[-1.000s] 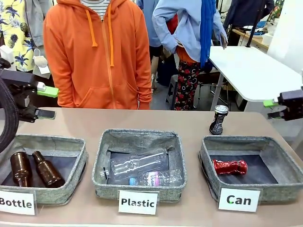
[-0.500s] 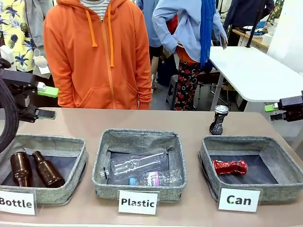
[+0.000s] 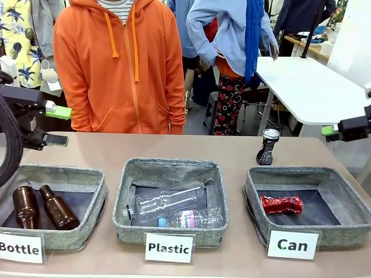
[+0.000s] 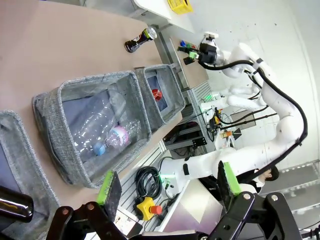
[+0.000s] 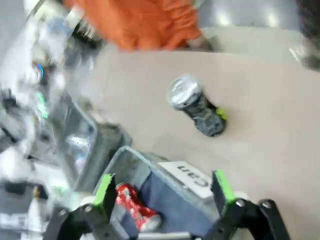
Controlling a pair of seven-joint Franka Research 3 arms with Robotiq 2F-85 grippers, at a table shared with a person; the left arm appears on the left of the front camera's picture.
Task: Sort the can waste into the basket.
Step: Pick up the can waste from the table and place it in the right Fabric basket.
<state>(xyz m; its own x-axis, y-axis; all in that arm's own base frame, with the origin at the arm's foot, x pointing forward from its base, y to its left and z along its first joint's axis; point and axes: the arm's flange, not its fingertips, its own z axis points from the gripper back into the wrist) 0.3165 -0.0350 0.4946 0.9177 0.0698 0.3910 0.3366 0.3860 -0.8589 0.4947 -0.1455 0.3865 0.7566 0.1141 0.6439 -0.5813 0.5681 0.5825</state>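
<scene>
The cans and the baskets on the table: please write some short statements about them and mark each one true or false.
1. The red can lies inside the basket labelled "Can". True.
2. The dark can is inside that basket too. False: it stands upright on the table behind the basket.
3. The right gripper holds a can. False: it is open and empty.
4. The left gripper is open. True.
5. Two brown bottles lie in the "Bottle" basket. True.
</scene>
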